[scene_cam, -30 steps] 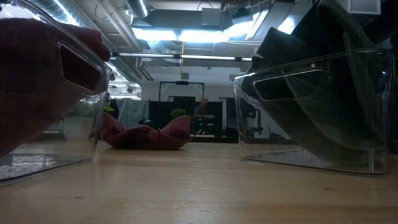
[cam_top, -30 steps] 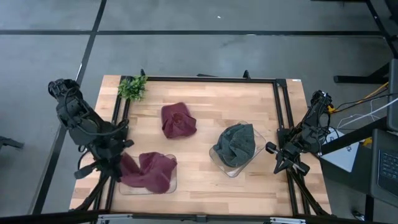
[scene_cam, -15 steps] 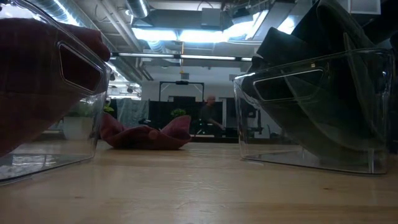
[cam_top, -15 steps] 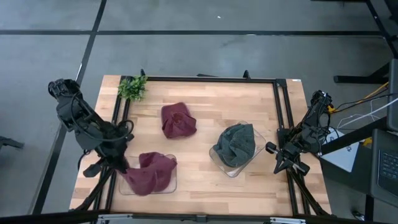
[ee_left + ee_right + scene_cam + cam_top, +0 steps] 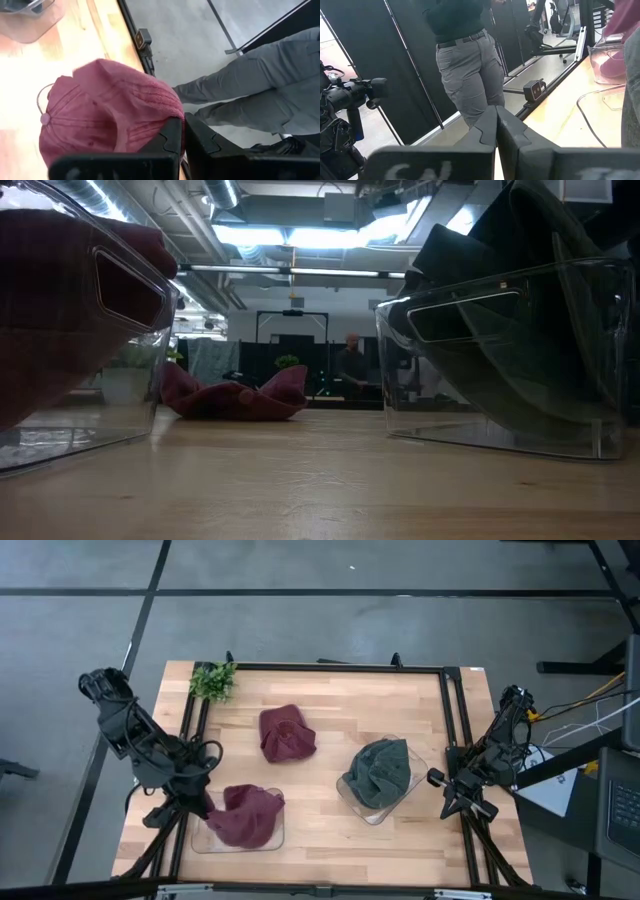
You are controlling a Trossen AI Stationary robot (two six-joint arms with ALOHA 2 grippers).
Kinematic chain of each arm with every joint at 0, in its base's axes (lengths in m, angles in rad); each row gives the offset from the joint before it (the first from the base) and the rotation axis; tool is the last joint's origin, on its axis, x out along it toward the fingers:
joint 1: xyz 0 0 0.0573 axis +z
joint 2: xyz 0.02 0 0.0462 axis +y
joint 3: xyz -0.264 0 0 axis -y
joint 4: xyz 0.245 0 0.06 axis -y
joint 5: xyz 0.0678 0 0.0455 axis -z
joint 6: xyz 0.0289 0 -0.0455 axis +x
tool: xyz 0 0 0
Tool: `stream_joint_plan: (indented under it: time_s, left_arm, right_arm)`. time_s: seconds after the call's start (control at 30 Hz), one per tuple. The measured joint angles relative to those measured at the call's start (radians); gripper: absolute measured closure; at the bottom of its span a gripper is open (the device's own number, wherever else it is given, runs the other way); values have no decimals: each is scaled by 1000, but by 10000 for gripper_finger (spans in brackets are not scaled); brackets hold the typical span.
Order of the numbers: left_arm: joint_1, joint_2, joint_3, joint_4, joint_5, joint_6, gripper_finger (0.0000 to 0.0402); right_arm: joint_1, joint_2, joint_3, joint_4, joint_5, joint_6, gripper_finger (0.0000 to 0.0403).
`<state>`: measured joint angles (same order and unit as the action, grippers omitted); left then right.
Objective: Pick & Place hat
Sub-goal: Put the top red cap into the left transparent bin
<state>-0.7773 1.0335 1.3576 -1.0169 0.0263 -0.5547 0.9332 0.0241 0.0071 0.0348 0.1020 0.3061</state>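
Observation:
A maroon cap (image 5: pixel 245 818) lies bunched in a clear bin (image 5: pixel 272 838) at the table's near left. In the low view it fills that bin's wall (image 5: pixel 60 310). My left gripper (image 5: pixel 198 802) stands at the bin's left end, shut on this cap (image 5: pixel 100 115). A second maroon hat (image 5: pixel 287 732) rests on the bare wood mid-table and shows far off in the low view (image 5: pixel 235 398). A grey hat (image 5: pixel 378 772) sits in another clear bin (image 5: pixel 500 340). My right gripper (image 5: pixel 447 798) waits shut over the table's right side. My left gripper pinches the maroon cap's ribbed edge (image 5: pixel 167 107) between its two fingers (image 5: pixel 172 135). It comes from the table's left side, slanting down. The rest of the cap spreads beyond the fingertips and lies in the clear bin.
A small green plant (image 5: pixel 213 680) stands at the far left corner. Black frame rails (image 5: pixel 450 710) run along the table's sides. A person in grey trousers (image 5: pixel 465 65) stands beside the table; another person (image 5: pixel 350 360) is far back in the room. Bare wood lies between the bins.
My left gripper has moved a little toward the table's right, staying shut on the cap. The cap's left part, which hung out over the bin's left end, has drawn in, and the cap now lies more gathered in the bin. The far person has walked rightward.

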Motion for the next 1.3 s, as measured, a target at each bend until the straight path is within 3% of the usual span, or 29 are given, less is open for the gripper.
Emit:
stream_joint_plan:
  time_s: [1.3]
  left_arm:
    - [54,122,-13,-8,-34,168,398]
  right_arm:
    - [0,0,0,0,0,0,397]
